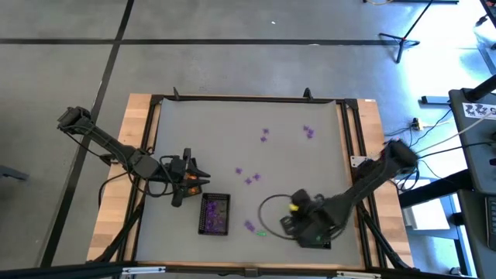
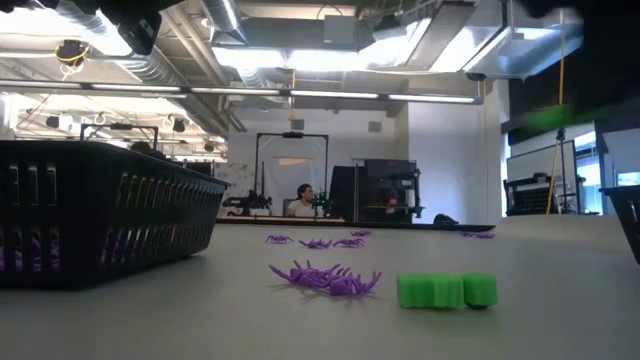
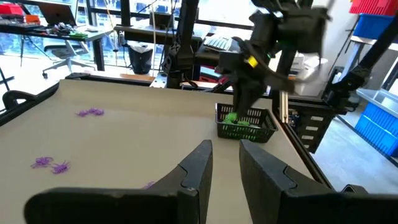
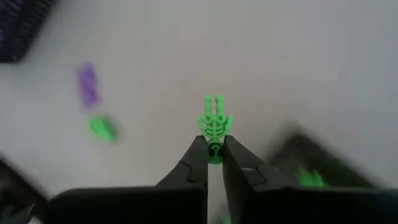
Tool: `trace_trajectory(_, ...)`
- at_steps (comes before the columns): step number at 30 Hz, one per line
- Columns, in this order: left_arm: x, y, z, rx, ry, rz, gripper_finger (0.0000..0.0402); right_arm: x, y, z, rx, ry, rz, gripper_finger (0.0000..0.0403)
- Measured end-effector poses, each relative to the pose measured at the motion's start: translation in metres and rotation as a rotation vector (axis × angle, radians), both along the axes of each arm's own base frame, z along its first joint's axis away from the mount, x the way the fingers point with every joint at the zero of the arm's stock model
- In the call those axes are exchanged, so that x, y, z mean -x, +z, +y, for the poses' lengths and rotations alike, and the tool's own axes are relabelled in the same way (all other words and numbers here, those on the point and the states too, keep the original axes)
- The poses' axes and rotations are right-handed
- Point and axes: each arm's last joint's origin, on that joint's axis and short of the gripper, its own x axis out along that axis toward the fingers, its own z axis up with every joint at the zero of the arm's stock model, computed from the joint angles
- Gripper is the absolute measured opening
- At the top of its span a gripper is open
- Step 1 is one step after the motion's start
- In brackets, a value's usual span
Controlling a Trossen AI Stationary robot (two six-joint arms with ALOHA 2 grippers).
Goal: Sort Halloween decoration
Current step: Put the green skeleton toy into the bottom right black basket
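Nearest the low camera: green piece [image 2: 447, 290] flat on the table [image 2: 560, 300], purple spider heap [image 2: 325, 278] just beside it at 9 o'clock.

Clamped between closed fingers of the right gripper [image 4: 214, 149]: green skeleton trinket [image 4: 214, 124], long axis running straight on from the fingers. Held above bare table, at about 5 o'clock of the table in the high view. Black tray [image 3: 246, 123] just beside this gripper, already with green pieces inside; small shift toward it probably enough before release.

Left gripper [image 1: 187, 179] waiting at about 8 o'clock, fingers a little apart, nothing between them, beside the purple-filled tray [image 1: 215, 214].

Farther: loose purple spiders [image 1: 249, 179] mid-table, more [image 1: 309, 132] toward 1 o'clock, well apart from both arms. Nearer arm for the far ones: cannot tell surely.
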Motion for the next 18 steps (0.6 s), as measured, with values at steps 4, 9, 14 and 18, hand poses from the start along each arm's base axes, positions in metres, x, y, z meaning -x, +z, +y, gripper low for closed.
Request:
trace_trajectory(4,0.000,0.000,0.000,0.000,0.000,0.000,0.0075,0.030,0.011,-0.003,-0.198,-0.074,0.115,0.0022)
trace_trajectory(9,0.000,0.000,0.000,0.000,0.000,0.000,0.0075,0.045,0.021,0.004,-0.274,-0.116,0.119,0.0024)
trace_trajectory(14,0.000,0.000,0.000,0.000,0.000,0.000,0.0075,0.042,0.014,0.009,-0.272,-0.130,0.125,0.0054)
trace_trajectory(18,0.000,0.000,0.000,0.000,0.000,0.000,0.0075,0.038,0.004,0.013,-0.250,-0.138,0.151,0.0115)
